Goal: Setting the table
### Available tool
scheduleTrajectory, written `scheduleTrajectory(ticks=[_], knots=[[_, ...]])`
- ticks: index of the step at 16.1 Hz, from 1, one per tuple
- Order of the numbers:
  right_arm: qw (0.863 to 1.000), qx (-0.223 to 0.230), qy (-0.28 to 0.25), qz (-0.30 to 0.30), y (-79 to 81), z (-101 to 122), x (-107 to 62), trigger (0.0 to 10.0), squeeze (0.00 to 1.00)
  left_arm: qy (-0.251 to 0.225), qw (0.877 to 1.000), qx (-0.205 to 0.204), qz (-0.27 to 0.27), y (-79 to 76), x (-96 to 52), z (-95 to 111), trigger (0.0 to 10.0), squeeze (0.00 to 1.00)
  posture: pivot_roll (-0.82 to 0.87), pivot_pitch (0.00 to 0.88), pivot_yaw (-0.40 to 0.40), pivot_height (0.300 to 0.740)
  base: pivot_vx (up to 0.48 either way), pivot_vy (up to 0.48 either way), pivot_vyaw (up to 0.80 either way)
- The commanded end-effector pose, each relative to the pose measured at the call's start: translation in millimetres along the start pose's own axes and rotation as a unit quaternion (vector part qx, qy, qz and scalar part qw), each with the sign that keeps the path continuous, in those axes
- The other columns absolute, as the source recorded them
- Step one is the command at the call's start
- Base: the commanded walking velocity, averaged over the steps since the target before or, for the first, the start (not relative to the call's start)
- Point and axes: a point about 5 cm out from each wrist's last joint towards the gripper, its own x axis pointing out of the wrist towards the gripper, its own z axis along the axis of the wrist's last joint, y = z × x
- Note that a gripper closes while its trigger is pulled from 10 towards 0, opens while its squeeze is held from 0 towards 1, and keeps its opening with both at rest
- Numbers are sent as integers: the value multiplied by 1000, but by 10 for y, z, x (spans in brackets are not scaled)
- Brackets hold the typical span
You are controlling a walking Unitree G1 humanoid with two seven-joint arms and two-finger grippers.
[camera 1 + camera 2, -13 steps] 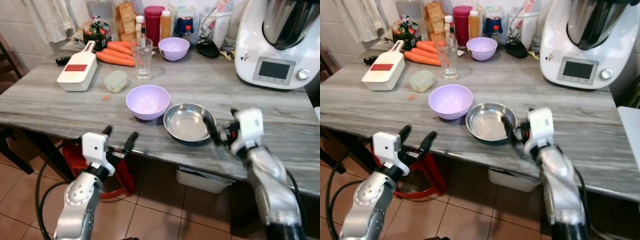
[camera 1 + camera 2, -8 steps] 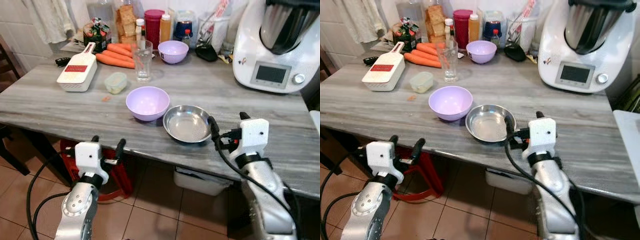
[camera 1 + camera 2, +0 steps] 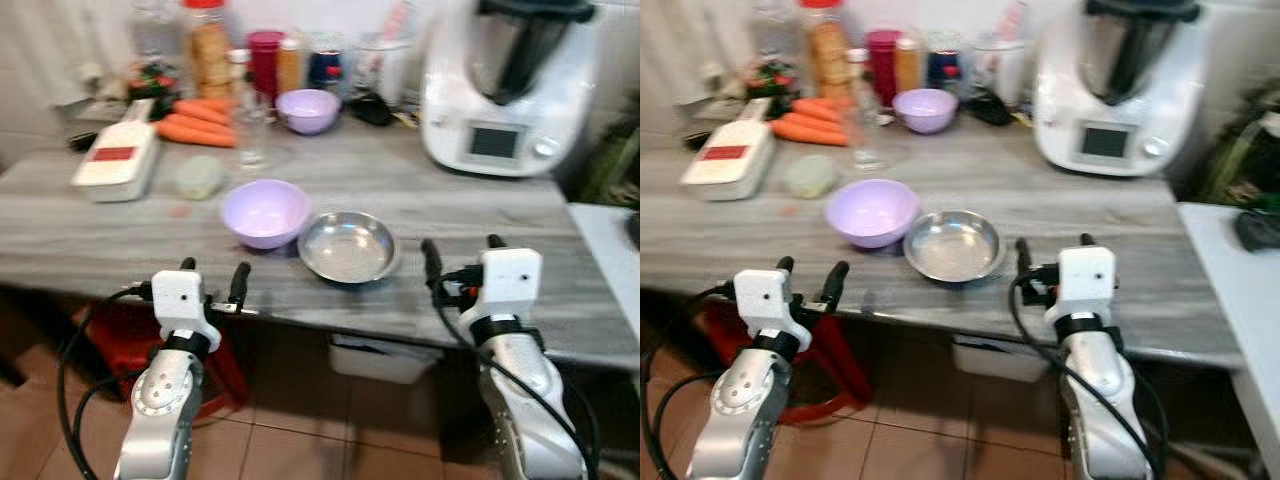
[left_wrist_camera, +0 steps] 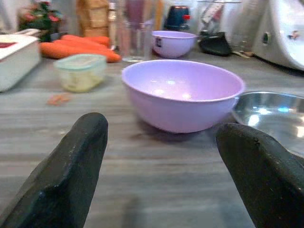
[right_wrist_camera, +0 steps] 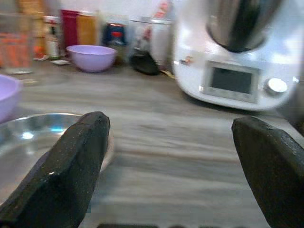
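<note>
My left gripper point(image 3: 213, 272) and right gripper point(image 3: 459, 250): spread wide, empty, at the table point(image 3: 480, 210) edge; steel bowl point(image 3: 347, 246) between.

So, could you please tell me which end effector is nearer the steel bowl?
Right. The right end effector sits just beside the steel bowl; the left end effector is farther, nearer the purple bowl.

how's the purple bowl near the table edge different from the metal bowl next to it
The purple bowl is matte lilac, with deep, steep sides; the metal bowl is shiny, reflective steel, shallow and wide like a dish. The purple bowl stands taller, as the left wrist view shows. It sits toward the robot's left, before the open left tool; the metal bowl sits right of it, nearer the open right tool. Both stand upright and empty on the grey table.
</note>
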Motion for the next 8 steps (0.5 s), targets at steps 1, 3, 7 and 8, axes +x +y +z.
scheduleTrajectory(ticks=[1, 3, 7, 8], knots=[[1000, 25, 3, 3, 37, 19, 33, 10000, 0, 7, 1000, 6, 9, 29, 1, -27, 10000, 0, -44, 0, 10, 740, 0, 0, 0], [999, 48, 19, 1, 51, 2, 82, 10000, 0, 4, 1000, 7, 7, 14, 49, -9, 10000, 0, -43, 0, 10, 740, 0, 0, 0], [999, 44, 8, -4, 33, 3, 59, 10000, 0, 4, 1000, 11, 4, 13, 76, 3, 10000, 0, -48, 5, 20, 740, -189, 0, 0], [999, 43, 7, -5, 21, -2, 44, 10000, 0, 5, 1000, 12, 3, 11, 77, 1, 10000, 0, -49, 5, 21, 740, -259, 0, 0]])
